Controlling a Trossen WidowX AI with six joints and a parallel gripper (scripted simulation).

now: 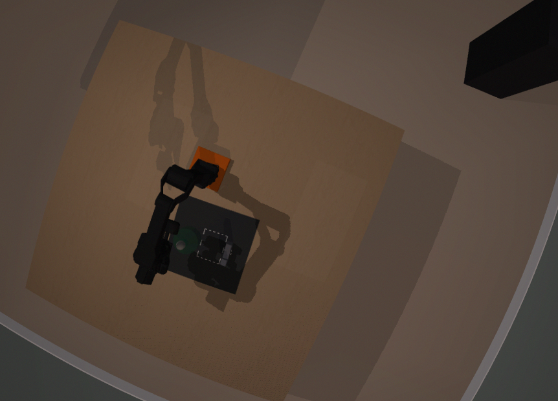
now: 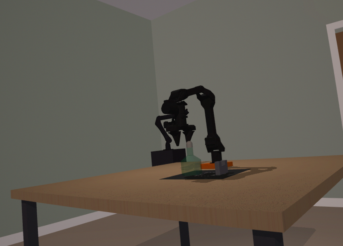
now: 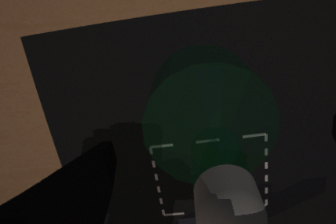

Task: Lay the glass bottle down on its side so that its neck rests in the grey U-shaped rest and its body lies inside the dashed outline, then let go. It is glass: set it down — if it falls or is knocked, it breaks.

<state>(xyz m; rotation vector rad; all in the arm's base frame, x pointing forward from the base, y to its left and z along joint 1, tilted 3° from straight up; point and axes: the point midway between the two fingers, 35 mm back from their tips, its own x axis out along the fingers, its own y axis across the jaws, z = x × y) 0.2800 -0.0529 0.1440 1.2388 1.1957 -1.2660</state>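
Observation:
The green glass bottle (image 1: 188,236) (image 2: 191,164) (image 3: 208,99) stands upright on the dark mat (image 1: 246,229) (image 2: 170,177) (image 3: 78,71), its pale cap up. The dashed outline (image 1: 204,229) (image 3: 255,136) lies beside its base. The grey U-shaped rest (image 1: 226,251) (image 2: 221,167) stands at the outline's far side from the bottle. My gripper (image 2: 183,144) (image 3: 222,138) is open and empty, pointing down, with its fingertips near the height of the cap. In the exterior view one fingertip overlaps the cap; whether they touch I cannot tell. The arm hides the fingers in the top view.
My arm rises from an orange base plate (image 1: 223,164) (image 2: 205,166) beside the mat and arches over to the bottle. A black box (image 2: 161,158) with a thin jointed black shape on it stands behind the table in the exterior view. A large black block (image 1: 507,49) stands off the table.

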